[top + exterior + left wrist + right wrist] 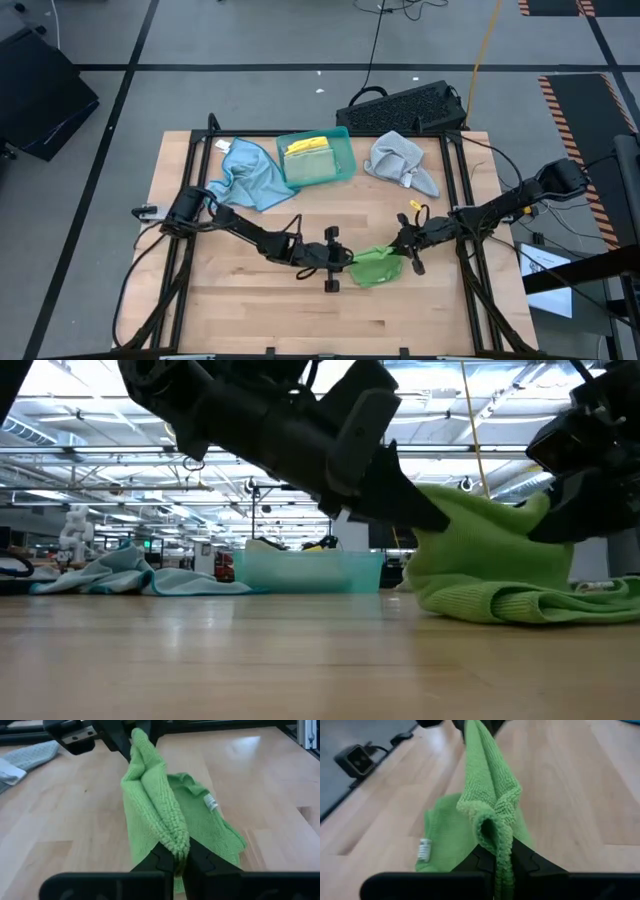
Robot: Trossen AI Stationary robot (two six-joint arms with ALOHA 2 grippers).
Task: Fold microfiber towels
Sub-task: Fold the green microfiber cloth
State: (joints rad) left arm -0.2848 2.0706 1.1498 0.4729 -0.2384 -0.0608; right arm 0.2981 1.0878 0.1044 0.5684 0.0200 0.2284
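Note:
A green microfiber towel [378,267] sits near the table's middle, held up between my two grippers. My left gripper [352,262] is shut on its left end and my right gripper [401,249] on its right end. The towel runs as a bunched ridge [150,785] from one gripper to the other. Its lower part, with a white label [211,802], lies spread on the table. A light blue towel [250,172] and a grey towel [403,163] lie crumpled at the back. A yellow towel [308,147] lies in the teal tray. My left gripper pinches a bunched fold of the green towel [176,844] between its two fingers, several layers thick. It comes from the table's left, slanting down. The ridge rises from the fingers toward the other gripper, and the rest of the cloth [220,832] rests on the table. My right gripper pinches the towel's opposite end at a rolled-over fold [496,832] between its two fingers, several layers thick. It comes from the table's right, slanting down. The cloth runs up and away as a ridge, and the part with the label [424,849] lies on the wood.
The teal tray [345,135] stands at the back centre, between the blue and grey towels. A black case with a handle lies beyond the table's far edge. Bare wood lies along the near side of the table [300,315].

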